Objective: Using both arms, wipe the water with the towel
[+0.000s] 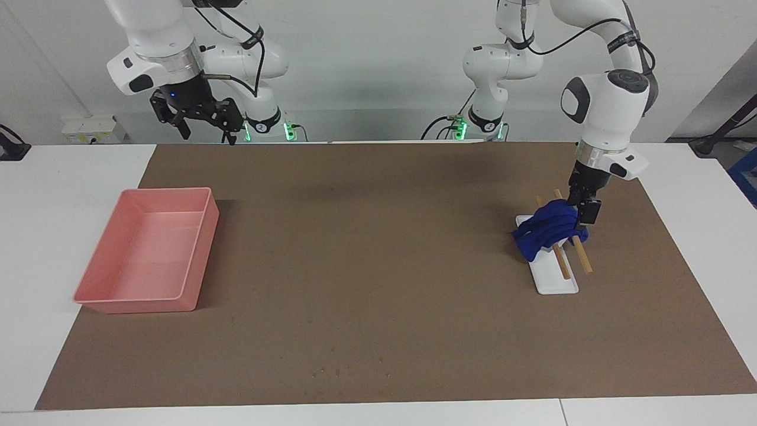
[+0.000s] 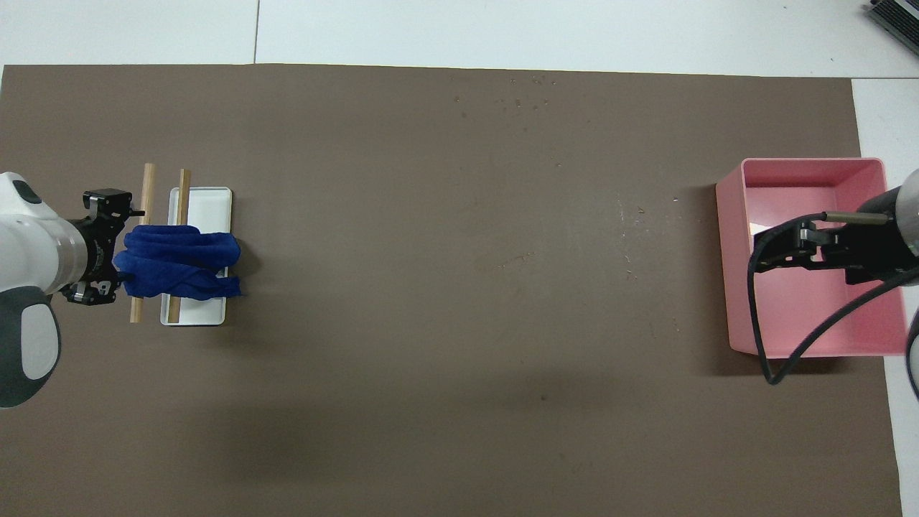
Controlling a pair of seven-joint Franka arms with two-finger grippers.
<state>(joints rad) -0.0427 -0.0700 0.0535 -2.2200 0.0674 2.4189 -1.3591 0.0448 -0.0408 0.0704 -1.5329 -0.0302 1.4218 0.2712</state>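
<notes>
1. The blue towel point(image 1: 550, 228) is at the right of the facing view and the left of the overhead view.
2. The towel is bunched up and draped over two wooden sticks point(image 1: 582, 255).
3. One stick lies across a small white tray point(image 1: 556, 283) on the brown mat point(image 1: 378, 266), the other beside it.
4. The left gripper point(image 1: 582, 214) is coming down, still well above the end of the towel toward the left arm's end of the table.
5. Its fingers are spread wide, above the towel's end. They have not squeezed it yet.
6. In the overhead view the left gripper point(image 2: 108, 248) is at the left edge, with the towel's end below its fingers.
7. The right gripper point(image 1: 204, 118) waits up high at the upper left of the facing view.
8. Its fingers are spread wide and hold nothing.
9. A pink bin point(image 1: 94, 284) sits at the left of the facing view.
10. In the overhead view the right gripper point(image 2: 782, 251) is over the pink bin point(image 2: 811, 166).
</notes>
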